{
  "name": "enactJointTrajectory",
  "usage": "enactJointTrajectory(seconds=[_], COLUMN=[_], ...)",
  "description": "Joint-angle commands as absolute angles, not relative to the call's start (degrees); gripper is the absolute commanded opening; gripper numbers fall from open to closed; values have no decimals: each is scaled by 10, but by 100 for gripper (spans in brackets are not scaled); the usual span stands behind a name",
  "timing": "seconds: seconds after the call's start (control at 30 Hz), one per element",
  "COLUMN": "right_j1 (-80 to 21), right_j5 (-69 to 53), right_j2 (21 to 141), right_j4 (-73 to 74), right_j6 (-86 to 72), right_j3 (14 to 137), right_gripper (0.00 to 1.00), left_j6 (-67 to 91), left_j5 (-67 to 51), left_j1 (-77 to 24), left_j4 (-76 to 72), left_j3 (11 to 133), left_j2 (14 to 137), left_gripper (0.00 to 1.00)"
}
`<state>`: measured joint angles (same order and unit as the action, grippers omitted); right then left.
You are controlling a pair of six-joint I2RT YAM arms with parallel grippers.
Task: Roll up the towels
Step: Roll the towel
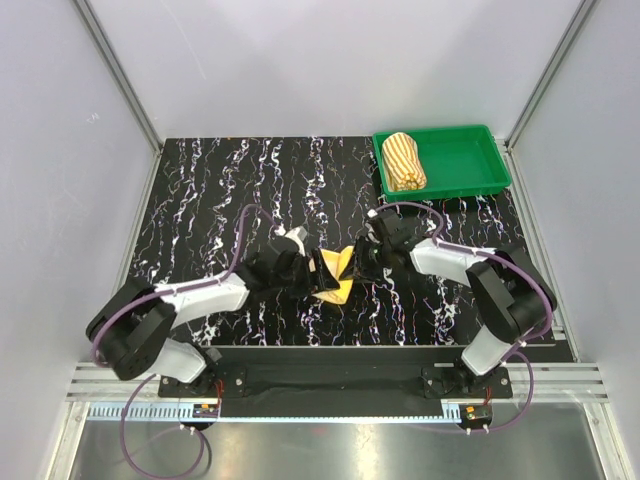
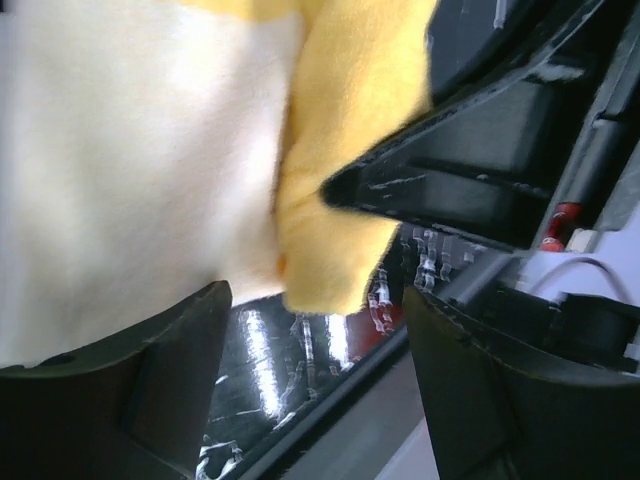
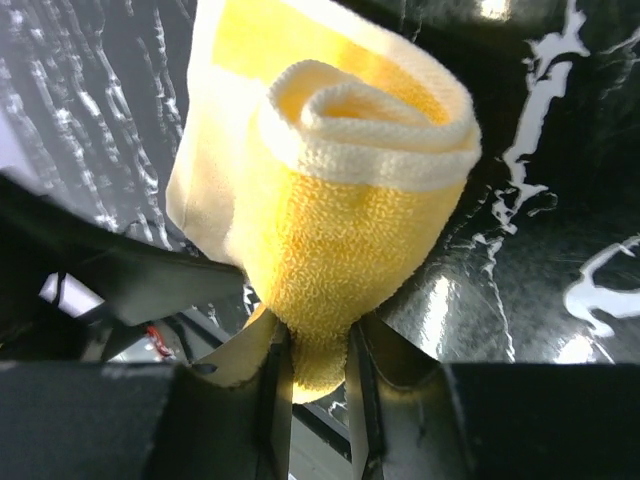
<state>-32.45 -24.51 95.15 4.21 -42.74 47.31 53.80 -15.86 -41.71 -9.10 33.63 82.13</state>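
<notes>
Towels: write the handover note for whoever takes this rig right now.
Left gripper: open, beside the plain yellow cloth towel.
Right gripper: shut on that towel's end; it looks bunched, not yet rolled, mid-table.
Orange-and-cream striped cloth towel: rolled, lying in the green plastic tray.
To do: probably straighten the yellow towel and roll it up, then perhaps put it in the tray.

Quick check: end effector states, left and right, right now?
Left end effector: open, gripping nothing.
Right end effector: closed on the yellow towel.
</notes>
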Motion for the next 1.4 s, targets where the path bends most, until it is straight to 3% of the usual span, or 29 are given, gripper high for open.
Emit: enactJointTrajectory(seconds=[0.0,0.17,0.27,0.77,1.37], right_j1=[-336,-344,-349,-352,-357], right_j5=[-188,-172,-170,-178,-194], right_j2=[945,978,994,1003,1008], right_j4=[190,262,279,306,309], right_j6=[-378,-358,-352,-339,-335], right_j3=[530,569,584,600,602], right_gripper=[21,19,18,17,15], left_j6=[454,397,377,309,336], left_j5=[-2,256,317,424,526], left_j1=[-470,-611,-677,-789,-809], left_j4=[78,210,219,266,350], left_j3=[400,501,541,691,759], left_j2=[775,801,830,1058,1123], left_gripper=[75,75,76,76,72])
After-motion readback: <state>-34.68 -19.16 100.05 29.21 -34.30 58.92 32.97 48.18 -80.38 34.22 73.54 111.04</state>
